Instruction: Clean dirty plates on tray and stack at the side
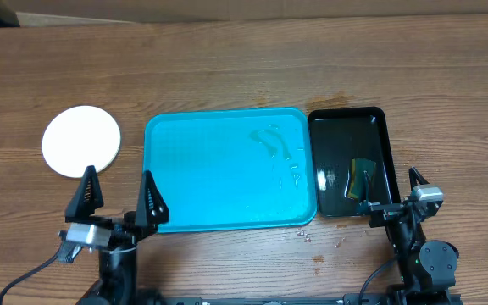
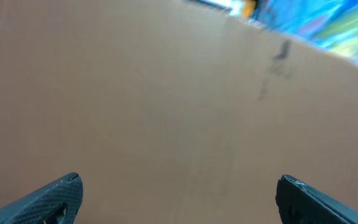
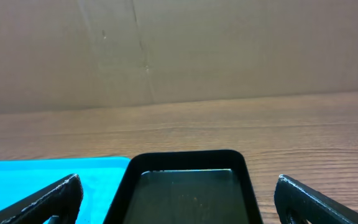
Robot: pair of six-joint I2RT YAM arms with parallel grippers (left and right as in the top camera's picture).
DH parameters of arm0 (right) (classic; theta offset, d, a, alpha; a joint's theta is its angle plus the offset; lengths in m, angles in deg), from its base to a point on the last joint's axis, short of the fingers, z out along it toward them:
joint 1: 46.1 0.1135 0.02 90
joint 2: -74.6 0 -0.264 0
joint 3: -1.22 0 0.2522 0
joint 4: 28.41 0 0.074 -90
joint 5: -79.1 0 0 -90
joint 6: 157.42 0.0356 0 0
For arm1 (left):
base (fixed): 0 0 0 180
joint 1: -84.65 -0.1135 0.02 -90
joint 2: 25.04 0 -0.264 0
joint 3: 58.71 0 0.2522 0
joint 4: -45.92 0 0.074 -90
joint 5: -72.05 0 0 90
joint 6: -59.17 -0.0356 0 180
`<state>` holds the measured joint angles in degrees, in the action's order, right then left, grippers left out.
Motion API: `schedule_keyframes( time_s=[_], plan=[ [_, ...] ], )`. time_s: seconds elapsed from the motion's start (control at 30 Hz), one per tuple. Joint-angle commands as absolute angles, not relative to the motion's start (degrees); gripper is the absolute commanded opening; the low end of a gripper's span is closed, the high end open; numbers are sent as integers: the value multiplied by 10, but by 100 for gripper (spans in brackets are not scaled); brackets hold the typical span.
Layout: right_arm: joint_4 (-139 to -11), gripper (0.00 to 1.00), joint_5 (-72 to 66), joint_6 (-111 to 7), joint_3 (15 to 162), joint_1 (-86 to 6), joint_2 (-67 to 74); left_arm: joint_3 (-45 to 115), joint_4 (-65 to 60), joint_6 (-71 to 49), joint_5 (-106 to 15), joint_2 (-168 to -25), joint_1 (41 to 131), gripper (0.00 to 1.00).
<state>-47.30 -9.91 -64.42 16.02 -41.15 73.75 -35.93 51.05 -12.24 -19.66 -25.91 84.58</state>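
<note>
No plate is seen on the turquoise tray (image 1: 219,182), where only wet streaks (image 1: 278,148) are left. A white plate (image 1: 81,141), possibly a stack though the count cannot be told from above, is set on the table left of the tray. The left gripper (image 1: 117,196) is held wide open off the tray's near-left corner. The right gripper (image 1: 394,196) is likewise spread off its near-right corner, by the black tray (image 1: 379,119) and a dark sponge (image 1: 363,176). Should the left arm be swung outward, the plate would be passed well above by its outer finger and left in place.

A brown wooden table (image 1: 227,68) fills the view. A plain brown cardboard wall (image 3: 229,50) stands behind it.
</note>
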Motion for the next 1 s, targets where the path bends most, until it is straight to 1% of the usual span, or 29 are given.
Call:
schedule_keyframes(
  time_s=[0.0, 0.27, 0.43, 0.57, 0.67, 0.97],
  plan=[
    [-469, 100, -107, -640, 154, -413, 744, -392, 513, -108, -147, -252, 846, 100],
    [-469, 100, -107, -640, 154, -413, 744, -447, 474, -109, -150, -252, 847, 100],
    [-469, 100, -107, -639, 154, -413, 744, -447, 358, -120, -150, -252, 847, 100],
    [-469, 100, -107, -640, 154, -413, 744, -447, 275, -185, -167, -252, 847, 100],
    [-469, 100, -107, -639, 154, -413, 744, -447, 277, -269, -201, -252, 847, 100],
    [-469, 100, -107, -640, 154, -413, 744, -447, 279, -274, -215, -252, 847, 100]
  ],
)
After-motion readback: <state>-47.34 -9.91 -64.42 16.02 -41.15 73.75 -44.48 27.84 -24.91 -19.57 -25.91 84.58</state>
